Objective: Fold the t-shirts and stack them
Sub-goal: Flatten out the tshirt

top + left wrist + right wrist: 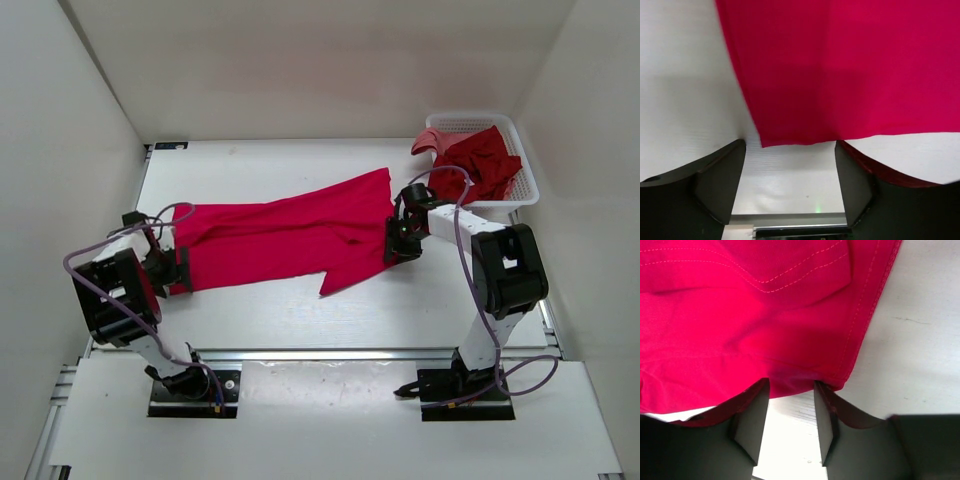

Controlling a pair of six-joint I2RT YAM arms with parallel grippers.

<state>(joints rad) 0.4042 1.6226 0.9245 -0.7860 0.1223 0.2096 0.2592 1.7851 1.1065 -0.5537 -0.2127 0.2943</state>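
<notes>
A bright pinkish-red t-shirt [285, 235] lies spread across the table between the two arms. My left gripper [172, 268] is at the shirt's left end. In the left wrist view the left gripper [789, 145] is open wide, and the shirt's corner [790, 100] ends just at the fingertips with bare table between the jaws. My right gripper [400, 243] is at the shirt's right edge. In the right wrist view the right gripper [790, 385] has its jaws partly apart, and the stitched hem [795, 382] reaches just between the tips. A dark crimson t-shirt [485, 160] and a salmon pink t-shirt [428, 140] lie in the basket.
A white mesh basket [470, 118] stands at the back right corner of the table, close behind the right arm. White walls enclose the table on the left, back and right. A metal rail [330, 352] runs along the near edge.
</notes>
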